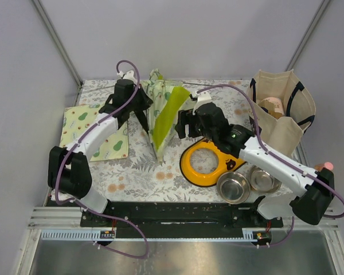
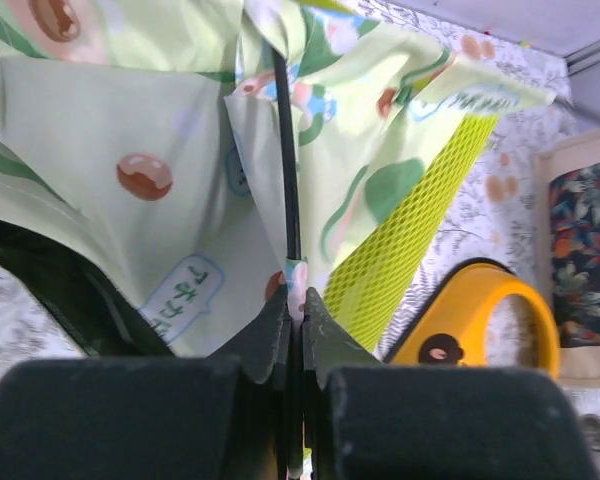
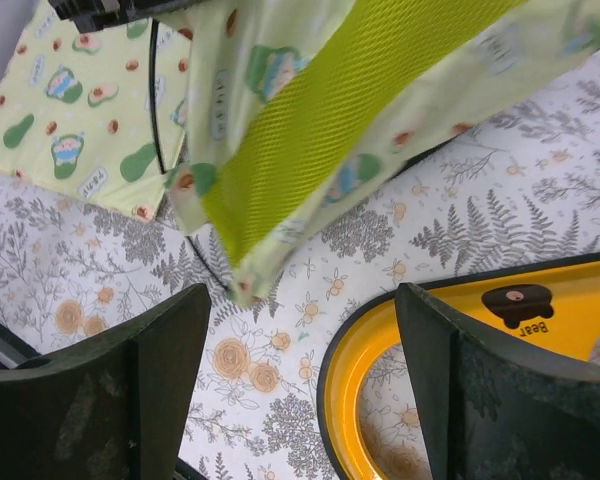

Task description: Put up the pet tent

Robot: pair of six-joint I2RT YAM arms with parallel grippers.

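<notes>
The left jaws pinched a black pole (image 2: 286,150) of the pet tent (image 1: 169,112); the right jaws gaped wide at its three o'clock.

Robot lab cell: bare grey walls (image 1: 189,34), aluminium frame posts (image 1: 56,40), metal mounting rail (image 1: 160,234).

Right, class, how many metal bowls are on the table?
2. One metal bowl sits by the orange feeder's near edge; the second lies right of it, partly under the right arm.

Left arm (image 1: 97,134) and right arm (image 1: 269,157) — white links, black joints, looping purple cables (image 1: 127,62).
</notes>
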